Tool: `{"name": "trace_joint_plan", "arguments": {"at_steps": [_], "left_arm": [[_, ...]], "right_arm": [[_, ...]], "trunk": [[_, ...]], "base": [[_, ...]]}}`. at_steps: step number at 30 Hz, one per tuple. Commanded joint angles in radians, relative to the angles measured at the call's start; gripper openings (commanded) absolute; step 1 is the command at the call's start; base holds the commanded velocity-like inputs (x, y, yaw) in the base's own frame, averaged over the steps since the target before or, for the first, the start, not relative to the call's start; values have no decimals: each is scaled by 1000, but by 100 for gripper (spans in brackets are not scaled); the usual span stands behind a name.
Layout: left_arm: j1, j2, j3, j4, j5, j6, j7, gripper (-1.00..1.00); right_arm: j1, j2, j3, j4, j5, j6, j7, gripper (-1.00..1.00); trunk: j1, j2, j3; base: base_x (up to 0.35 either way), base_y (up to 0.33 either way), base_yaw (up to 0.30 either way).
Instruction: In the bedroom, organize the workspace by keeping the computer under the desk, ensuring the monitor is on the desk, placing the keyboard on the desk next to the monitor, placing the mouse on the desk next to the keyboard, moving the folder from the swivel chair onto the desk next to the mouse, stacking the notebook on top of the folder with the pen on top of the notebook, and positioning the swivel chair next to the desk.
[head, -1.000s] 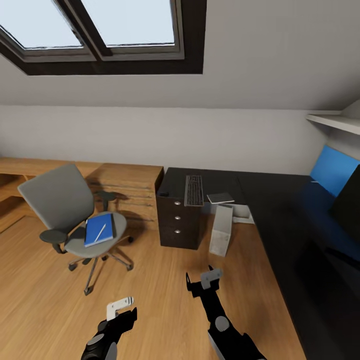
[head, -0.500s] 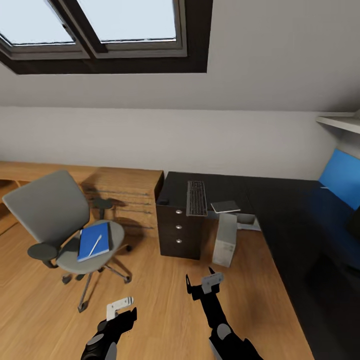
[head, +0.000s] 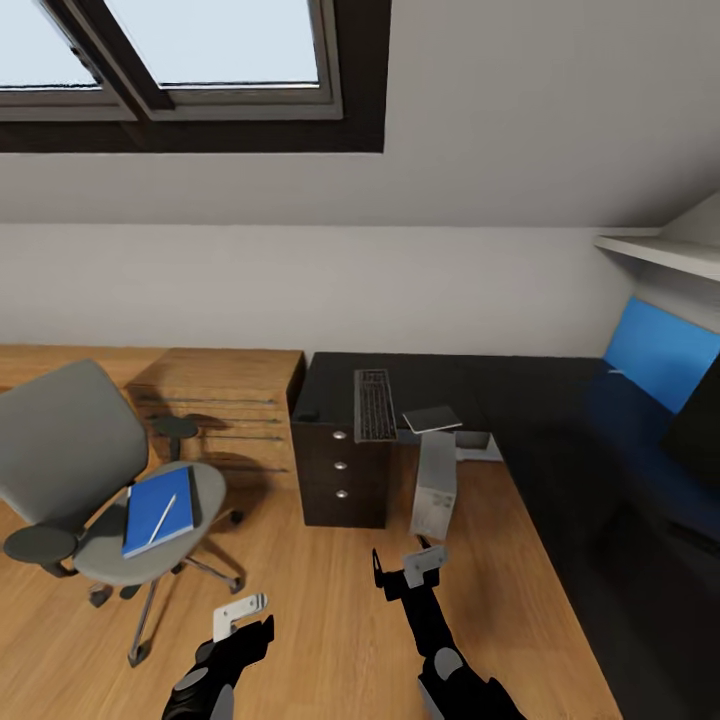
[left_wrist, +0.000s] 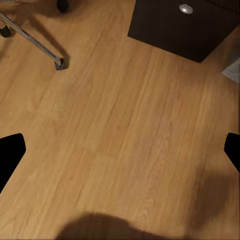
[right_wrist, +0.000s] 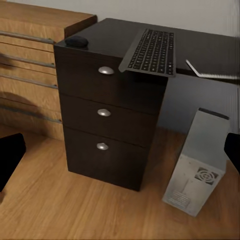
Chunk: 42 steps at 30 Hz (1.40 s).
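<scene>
Folder (head: 160, 511) with pen (head: 162, 518) sits on swivel chair (head: 75, 470), both tools released and empty; robot approaching, next reach left tool (head: 240, 613) toward folder.

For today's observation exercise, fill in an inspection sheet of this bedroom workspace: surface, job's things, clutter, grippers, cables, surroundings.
Surface: black desk, keyboard overhanging its front edge.
Job's things: mouse at the desk corner; computer on the floor by the drawers; folder with pen on the swivel chair.
Clutter: flat grey item beside the keyboard.
Grippers: left gripper and right gripper open, empty.
Cables: nothing seen.
Surroundings: wooden dresser, skylight.
</scene>
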Motion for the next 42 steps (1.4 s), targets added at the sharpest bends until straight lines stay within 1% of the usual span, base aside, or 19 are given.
{"name": "trace_joint_plan", "arguments": {"at_steps": [1, 8, 22, 29, 33, 42], "left_arm": [[0, -1, 1, -2, 10, 5, 5, 100], [-1, -1, 1, -2, 11, 5, 5, 100], [0, 1, 1, -4, 12, 5, 5, 100], [-1, 1, 5, -34, 14, 5, 3, 100], [-1, 1, 5, -40, 15, 5, 2, 100], [-1, 1, 7, -51, 16, 5, 2, 100]], "right_arm": [[-1, 0, 2, 1, 9, -1, -10, 100], [-1, 0, 2, 3, 9, -1, -10, 100], [-1, 0, 2, 16, 9, -1, -10, 100], [-1, 0, 4, 17, 9, -1, -10, 100], [-1, 0, 4, 16, 9, -1, -10, 100], [-1, 0, 3, 15, 9, 0, -12, 100]], "trunk": [[1, -2, -1], [1, -2, 5], [1, -2, 8], [1, -2, 8], [1, -2, 8], [1, -2, 8]], "base": [[13, 11, -210], [143, 122, -212], [240, 235, -235], [67, 313, -57], [190, 233, -9], [261, 43, -1]]}}
